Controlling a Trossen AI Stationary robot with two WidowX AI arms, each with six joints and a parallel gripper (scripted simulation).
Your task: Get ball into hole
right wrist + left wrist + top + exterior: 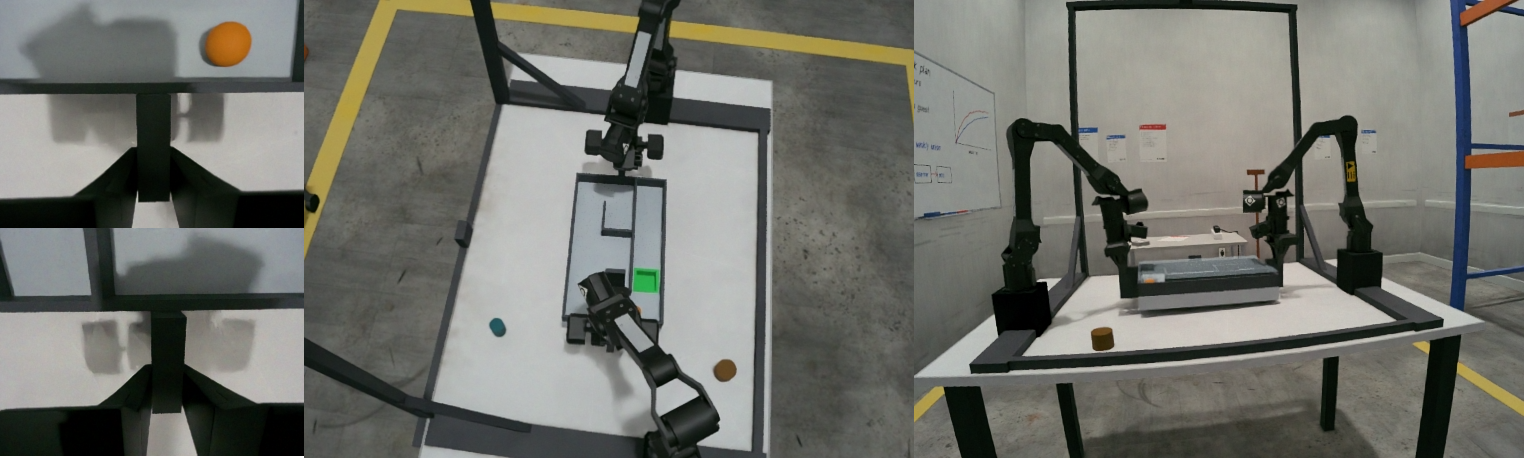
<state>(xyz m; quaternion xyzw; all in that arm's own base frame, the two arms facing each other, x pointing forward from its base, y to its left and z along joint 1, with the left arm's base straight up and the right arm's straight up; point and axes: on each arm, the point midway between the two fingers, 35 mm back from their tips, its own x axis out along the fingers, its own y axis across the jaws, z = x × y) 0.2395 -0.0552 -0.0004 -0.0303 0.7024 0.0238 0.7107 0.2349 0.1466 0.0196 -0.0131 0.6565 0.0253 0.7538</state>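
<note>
In the top view, the green hole (646,281) lay between 12 and 1 o'clock from the ball (1149,281) (228,44), and the black hole (618,279) near 11 — a sideways drift looked risky. The ball was at the right gripper's (613,325) (1129,282) (153,147) end. This gripper and the left gripper (622,172) (1281,275) (164,370) were both clenched on the board (571,250) (1209,298) (225,301) (75,88). Probably the right end needed gentle raising.
</note>
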